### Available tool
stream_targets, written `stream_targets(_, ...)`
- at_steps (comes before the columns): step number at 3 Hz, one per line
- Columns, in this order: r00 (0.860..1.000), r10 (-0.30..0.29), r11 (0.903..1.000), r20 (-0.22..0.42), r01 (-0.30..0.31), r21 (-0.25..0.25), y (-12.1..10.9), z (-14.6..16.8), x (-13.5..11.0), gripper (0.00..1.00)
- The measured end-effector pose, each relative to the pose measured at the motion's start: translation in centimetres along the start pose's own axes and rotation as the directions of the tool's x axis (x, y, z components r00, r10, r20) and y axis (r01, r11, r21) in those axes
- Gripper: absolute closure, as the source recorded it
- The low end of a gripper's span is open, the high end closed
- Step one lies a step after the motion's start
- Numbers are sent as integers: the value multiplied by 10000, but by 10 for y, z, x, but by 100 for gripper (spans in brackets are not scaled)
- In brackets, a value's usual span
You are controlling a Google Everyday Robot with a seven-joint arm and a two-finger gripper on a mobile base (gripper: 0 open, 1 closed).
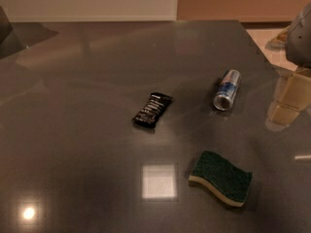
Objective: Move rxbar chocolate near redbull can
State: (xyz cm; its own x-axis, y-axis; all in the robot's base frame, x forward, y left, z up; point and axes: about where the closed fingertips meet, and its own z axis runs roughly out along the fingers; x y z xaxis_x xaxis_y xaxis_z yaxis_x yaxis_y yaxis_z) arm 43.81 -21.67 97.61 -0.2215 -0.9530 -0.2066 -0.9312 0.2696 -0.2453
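rxbar chocolate [152, 109] lies left of the gripper [289, 101], redbull can [227, 90] between them.
the bar sits flat at frame centre, long axis running lower left to upper right, apart from the can lying on its side to its right. the gripper hangs at the right edge, nothing visibly in its hold; whether it is open or closed cannot be told. a green sponge [221, 177] rests lower right on the dark table [73, 130].

white lettering on rxbar chocolate [152, 109] unreadable; claw [285, 106] at right edge.
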Motion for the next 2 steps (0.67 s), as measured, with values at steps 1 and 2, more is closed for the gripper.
stream_targets(1, 10000, 0, 10000, 1, 0, 2, 0, 0, 0, 0)
stream_targets(2, 9972, -598, 9982, 438, 598, 14, -20, 6, -15, 0)
